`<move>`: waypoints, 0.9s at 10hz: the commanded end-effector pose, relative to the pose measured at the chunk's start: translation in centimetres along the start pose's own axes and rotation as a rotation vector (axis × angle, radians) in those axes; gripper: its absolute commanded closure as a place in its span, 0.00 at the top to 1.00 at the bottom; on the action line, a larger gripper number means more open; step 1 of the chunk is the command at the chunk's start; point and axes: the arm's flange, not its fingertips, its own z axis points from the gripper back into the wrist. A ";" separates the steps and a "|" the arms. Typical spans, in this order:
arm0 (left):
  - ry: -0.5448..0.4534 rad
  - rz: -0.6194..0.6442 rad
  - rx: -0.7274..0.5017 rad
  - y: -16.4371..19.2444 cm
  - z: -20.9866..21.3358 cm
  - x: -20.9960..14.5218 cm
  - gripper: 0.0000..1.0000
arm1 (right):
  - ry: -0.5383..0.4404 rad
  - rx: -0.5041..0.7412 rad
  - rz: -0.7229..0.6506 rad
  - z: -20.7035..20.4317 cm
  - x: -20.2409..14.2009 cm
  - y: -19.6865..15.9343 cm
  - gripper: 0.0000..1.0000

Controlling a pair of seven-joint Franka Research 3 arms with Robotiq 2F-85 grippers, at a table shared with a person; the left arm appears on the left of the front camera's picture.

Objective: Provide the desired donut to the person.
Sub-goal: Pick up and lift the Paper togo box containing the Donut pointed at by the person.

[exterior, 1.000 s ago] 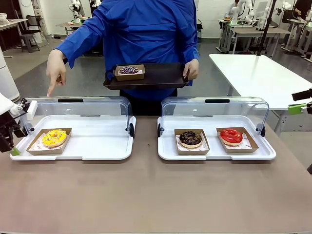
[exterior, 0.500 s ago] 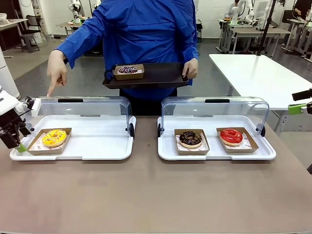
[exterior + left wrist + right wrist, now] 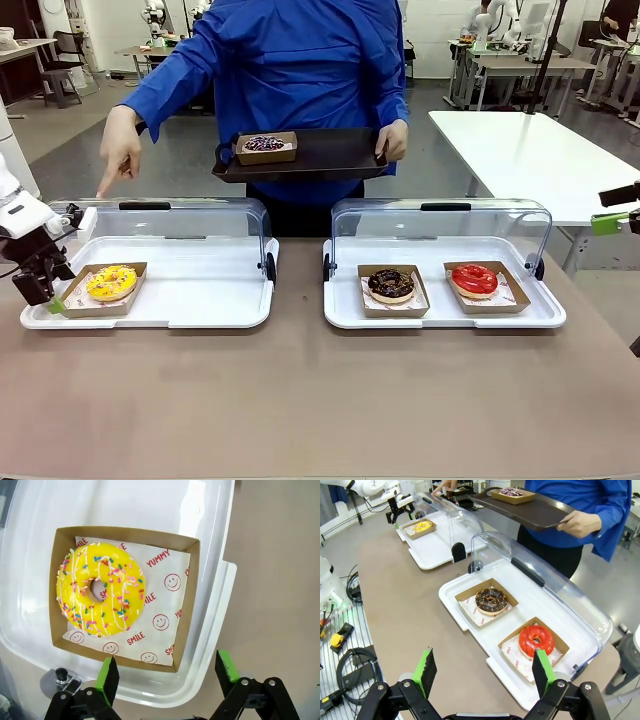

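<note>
**A:** Why's the left hand (image 3: 166, 663) hanging wide open over the box (image 3: 183, 580) edge?

**B:** The person (image 3: 300, 70) points at that white tray (image 3: 200, 288), so the yellow donut (image 3: 100, 596) in its box is probably the pick. Their black tray (image 3: 335, 155) waits to receive it. Right hand (image 3: 482, 672) is open, well away.

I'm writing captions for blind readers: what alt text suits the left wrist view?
Seen from above, a yellow donut with sprinkles sits in a brown cardboard box on a white tray. The left gripper hangs open over the tray's edge, its green-padded fingers apart and holding nothing; brown table lies beside the tray.
</note>
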 end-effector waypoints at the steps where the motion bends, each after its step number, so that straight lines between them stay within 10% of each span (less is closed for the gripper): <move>1: 0.018 0.000 -0.008 0.5 -0.3 -0.2 1.00 | -0.023 0.007 0.012 -0.3 -0.1 -0.2 1.00; 3: 0.001 -0.016 0.011 0.7 -1.0 -0.4 1.00 | -0.023 0.007 0.012 -0.3 -0.1 -0.2 1.00; 4: 0.022 -0.015 -0.003 0.8 -1.2 -0.5 0.41 | -0.023 0.007 0.012 -0.3 -0.1 -0.2 1.00; 5: 0.030 -0.014 0.008 1.0 -1.5 -0.7 0.41 | -0.023 0.007 0.012 -0.3 -0.1 -0.2 1.00; 6: 0.042 -0.028 -0.021 1.1 -1.7 -0.8 0.00 | -0.023 0.007 0.012 -0.3 -0.1 -0.2 1.00; 7: 0.054 -0.027 -0.019 1.2 -1.8 -0.8 0.39 | -0.023 0.007 0.012 -0.3 -0.1 -0.2 1.00; 8: 0.056 -0.023 -0.021 1.3 -1.9 -0.8 0.00 | -0.023 0.007 0.012 -0.3 -0.1 -0.2 1.00; 9: 0.062 -0.022 -0.023 1.3 -2.0 -0.8 0.00 | -0.023 0.007 0.012 -0.3 -0.1 -0.2 1.00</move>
